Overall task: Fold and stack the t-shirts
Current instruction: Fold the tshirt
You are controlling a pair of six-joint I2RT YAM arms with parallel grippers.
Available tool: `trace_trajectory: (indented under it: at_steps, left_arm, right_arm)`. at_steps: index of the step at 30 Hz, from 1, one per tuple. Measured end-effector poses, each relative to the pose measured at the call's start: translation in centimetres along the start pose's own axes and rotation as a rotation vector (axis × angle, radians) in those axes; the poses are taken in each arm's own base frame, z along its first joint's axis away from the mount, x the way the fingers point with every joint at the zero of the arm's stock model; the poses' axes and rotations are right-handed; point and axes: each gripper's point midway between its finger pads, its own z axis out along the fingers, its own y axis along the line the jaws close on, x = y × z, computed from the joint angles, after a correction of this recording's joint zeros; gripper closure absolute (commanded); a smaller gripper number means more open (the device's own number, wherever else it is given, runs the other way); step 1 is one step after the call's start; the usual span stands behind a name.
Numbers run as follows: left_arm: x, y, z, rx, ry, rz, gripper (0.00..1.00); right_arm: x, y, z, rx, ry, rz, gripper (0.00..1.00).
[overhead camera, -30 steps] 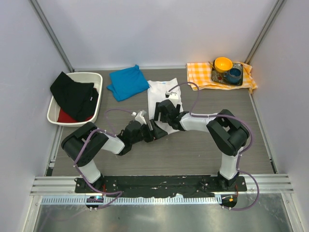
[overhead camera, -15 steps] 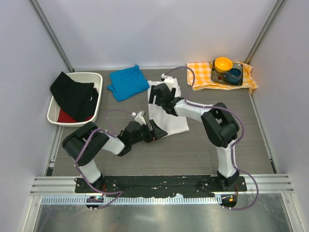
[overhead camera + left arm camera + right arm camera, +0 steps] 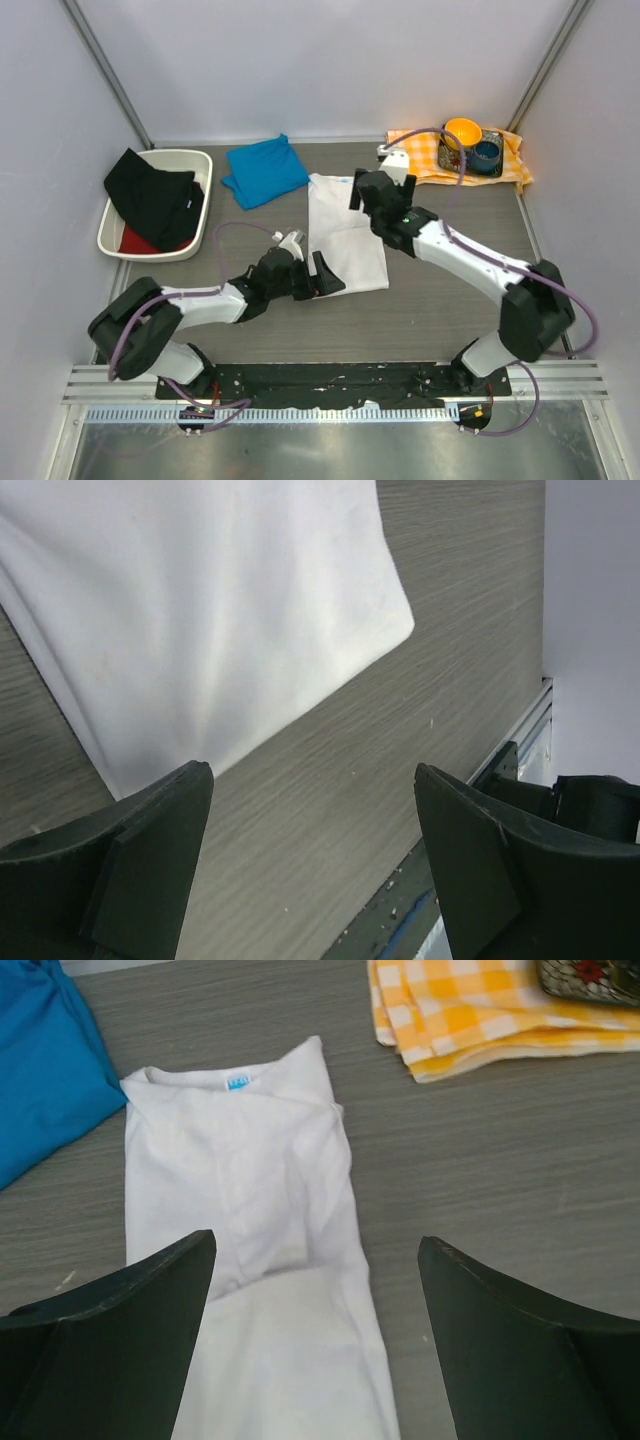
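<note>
Top external: the right gripper (image 3: 368, 190), previously over the near half of the white t-shirt (image 3: 345, 235), now hovers near its collar. The shirt lies as a flat strip, so the crosswise fold probably remains. The blue t-shirt (image 3: 264, 170) lies folded to its left. A white tub (image 3: 190, 160) holds black clothing (image 3: 150, 195). A tray (image 3: 446, 158) holds an orange bowl (image 3: 462, 130) and a blue cup (image 3: 486, 153).
Left wrist: the left gripper (image 3: 312, 770) is spread wide and empty beside the shirt's near hem.
Right wrist: jaws wide, empty.

Matt white shirt (image 3: 343, 235), wood-grain table (image 3: 420, 300)
</note>
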Motion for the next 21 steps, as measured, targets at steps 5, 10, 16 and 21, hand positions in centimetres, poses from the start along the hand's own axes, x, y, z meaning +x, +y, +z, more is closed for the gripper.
trace_trajectory:
  at_steps: [5, 10, 16, 21]
  left_arm:
    - [-2.6, -2.7, -2.4, -0.059, -0.020, 0.044, 0.13]
    - [-2.7, -2.1, -4.1, -0.134, -0.014, 0.035, 0.14]
    - [1.9, 4.5, -5.4, -0.311, 0.072, -0.031, 0.14]
    - [2.0, 4.3, -4.8, -0.257, 0.038, -0.070, 0.14]
  right_arm:
    - [2.2, -5.1, -4.3, 0.038, 0.031, 0.003, 0.12]
    - [10.4, -9.2, -6.6, 0.051, 0.206, -0.043, 0.14]
    - [15.5, -10.1, -8.6, -0.018, 0.329, 0.004, 0.14]
    - [18.1, -9.2, -9.2, -0.088, 0.393, 0.061, 0.15]
